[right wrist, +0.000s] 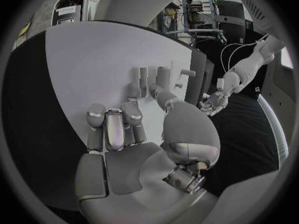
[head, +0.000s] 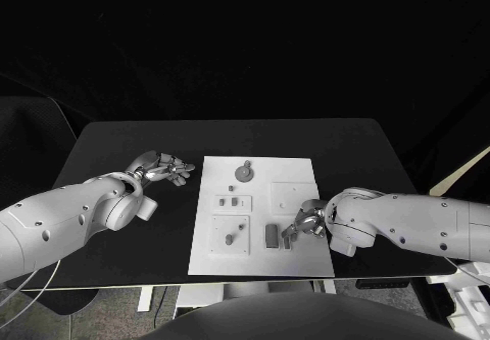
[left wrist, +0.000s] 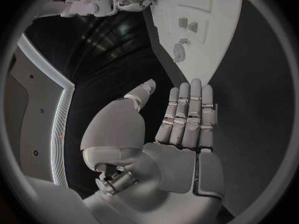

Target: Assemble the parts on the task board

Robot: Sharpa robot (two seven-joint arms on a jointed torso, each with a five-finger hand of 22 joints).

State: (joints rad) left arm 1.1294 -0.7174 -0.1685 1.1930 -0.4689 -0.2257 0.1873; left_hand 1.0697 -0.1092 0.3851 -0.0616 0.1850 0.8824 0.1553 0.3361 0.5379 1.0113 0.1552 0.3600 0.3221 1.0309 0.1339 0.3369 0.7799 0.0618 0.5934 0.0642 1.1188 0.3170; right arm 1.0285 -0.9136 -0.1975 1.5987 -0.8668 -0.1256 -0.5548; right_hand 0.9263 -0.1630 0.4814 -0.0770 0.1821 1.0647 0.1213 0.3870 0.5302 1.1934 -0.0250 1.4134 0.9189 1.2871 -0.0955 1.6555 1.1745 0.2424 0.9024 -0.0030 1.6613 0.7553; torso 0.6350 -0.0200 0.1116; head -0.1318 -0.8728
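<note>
No readable text, label or number shows anywhere.

We see the task board (head: pixel 296 262) lying in the middle of the counter (head: pixel 122 142). On its far end sits a round part (head: pixel 244 171). Nearer to us, on its left side, lie two small plates with parts, one (head: pixel 233 204) behind the other (head: pixel 231 235). A dark part (head: pixel 272 236) lies just right of the near plate. The left robot hand (head: pixel 163 170) is left of the board (over the bare counter). The right robot hand (head: pixel 305 221) is over the board's right side, just beside the dark part.
</note>
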